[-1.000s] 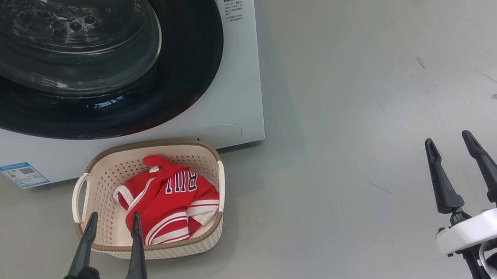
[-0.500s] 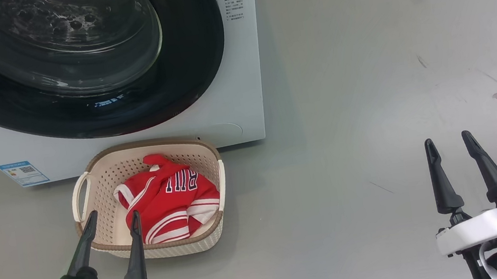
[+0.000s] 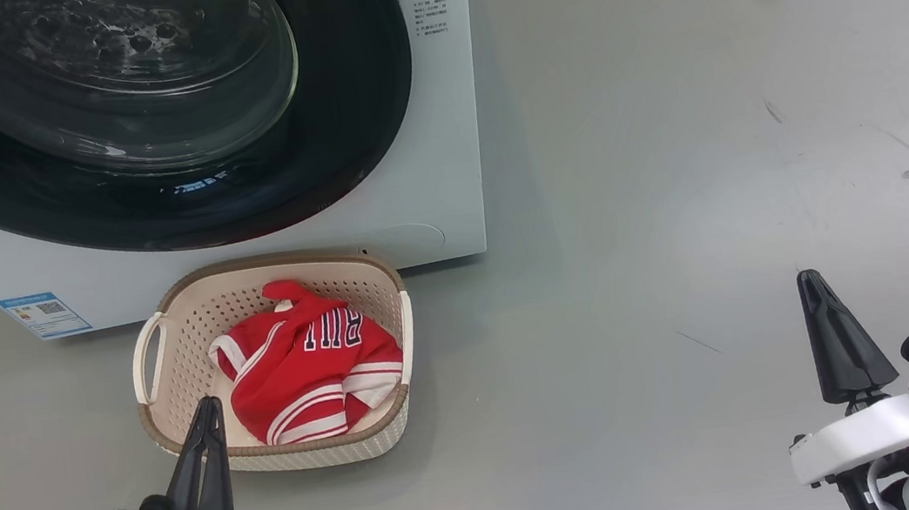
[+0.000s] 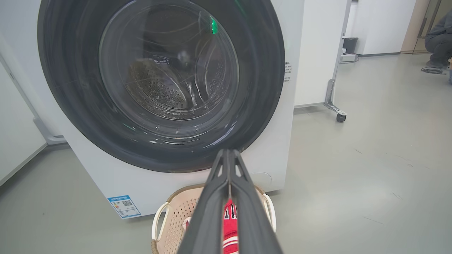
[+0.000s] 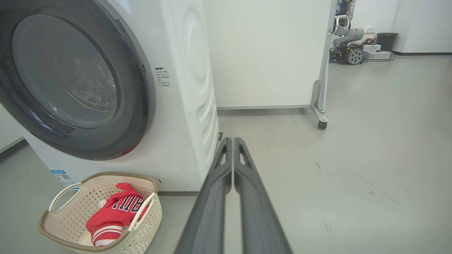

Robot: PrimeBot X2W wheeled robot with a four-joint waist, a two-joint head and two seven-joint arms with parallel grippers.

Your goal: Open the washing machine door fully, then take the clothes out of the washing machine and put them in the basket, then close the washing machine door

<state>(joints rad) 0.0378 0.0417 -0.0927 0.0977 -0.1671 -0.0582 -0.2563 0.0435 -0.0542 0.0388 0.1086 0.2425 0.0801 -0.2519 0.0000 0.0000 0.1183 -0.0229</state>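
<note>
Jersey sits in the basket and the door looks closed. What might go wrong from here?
1. The left gripper, shut, points over the near rim of the basket; a forward or downward move might nudge or tip it and spill the clothes.
2. The washing machine door looks flush, but its latch cannot be seen, so it may not be caught.
</note>
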